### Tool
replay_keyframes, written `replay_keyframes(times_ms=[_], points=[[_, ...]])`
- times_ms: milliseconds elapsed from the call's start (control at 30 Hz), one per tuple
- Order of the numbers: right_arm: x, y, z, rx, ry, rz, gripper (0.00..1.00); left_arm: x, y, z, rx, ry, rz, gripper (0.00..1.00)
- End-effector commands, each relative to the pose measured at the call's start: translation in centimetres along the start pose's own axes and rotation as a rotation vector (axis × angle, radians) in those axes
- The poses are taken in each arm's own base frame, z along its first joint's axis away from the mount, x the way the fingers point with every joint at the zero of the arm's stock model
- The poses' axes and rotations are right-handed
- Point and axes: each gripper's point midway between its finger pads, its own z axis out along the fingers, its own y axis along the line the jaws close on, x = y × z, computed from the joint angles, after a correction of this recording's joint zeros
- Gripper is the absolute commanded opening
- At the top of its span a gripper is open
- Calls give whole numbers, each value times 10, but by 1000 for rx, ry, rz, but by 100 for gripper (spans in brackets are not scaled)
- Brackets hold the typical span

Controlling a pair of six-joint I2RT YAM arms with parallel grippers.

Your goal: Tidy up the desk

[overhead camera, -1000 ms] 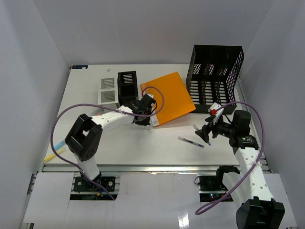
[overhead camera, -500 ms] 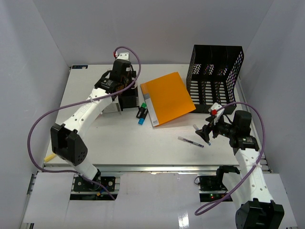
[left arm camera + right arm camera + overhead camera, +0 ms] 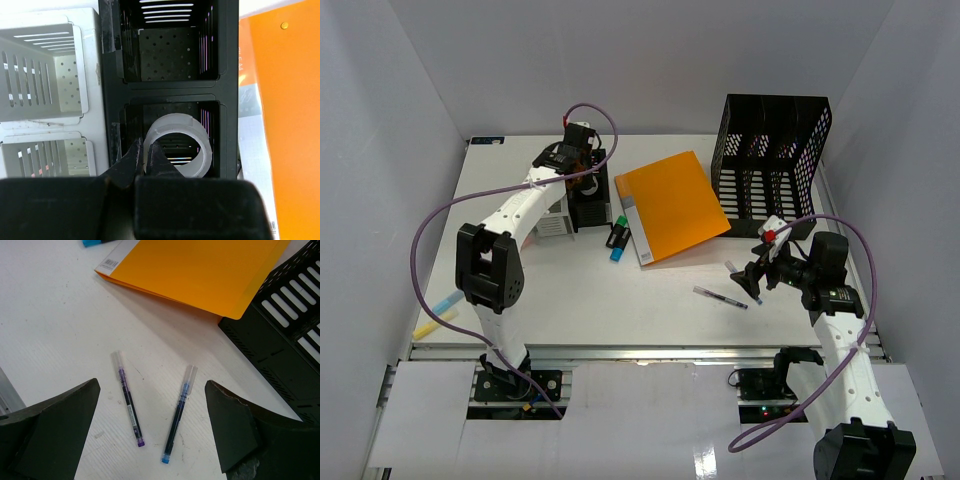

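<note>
While it clamps a translucent ring [image 3: 202, 150], left hand [image 3: 146, 153] above black organizer [image 3: 170, 93]; right hand [image 3: 151, 407] apart, desk [image 3: 570, 292] below.

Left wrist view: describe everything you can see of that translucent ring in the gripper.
The ring is a short, wide hoop of cloudy translucent white plastic, thin-walled and hollow, seen nearly end-on. The left gripper pinches its left wall, one finger inside the hoop, one outside. It hangs at the mouth of the black organizer, at the compartment lower in this view; whether it touches the compartment's walls cannot be told. The top view shows only a pale curve of it.
</note>
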Motion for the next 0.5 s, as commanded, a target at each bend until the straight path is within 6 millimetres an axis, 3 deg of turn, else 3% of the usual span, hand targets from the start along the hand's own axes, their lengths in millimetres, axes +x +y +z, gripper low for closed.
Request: replay_keyframes(times_ms=[0, 133, 200, 300, 367, 433, 467], points=[[-10, -5, -3, 18, -20, -24, 92, -18, -1, -16, 17, -51, -4, 31], [-10, -4, -3, 15, -20, -23, 92, -22, -1, -21, 22, -65, -4, 62], [-10, -4, -3, 16, -20, -23, 92, -27, -1, -26, 30, -79, -4, 70], [-10, -4, -3, 15, -21, -21, 92, -32, -2, -37, 55, -96, -7, 71], [-10, -3, -3, 11, -23, -22, 92, -38, -5, -56, 106, -121, -12, 68], [-10, -2, -4, 8, -27, -24, 92, -25, -13, -67, 185, -108, 15, 60], [-10, -2, -4, 6, -27, -24, 92, -16, -29, -80, 299, -100, 39, 56]])
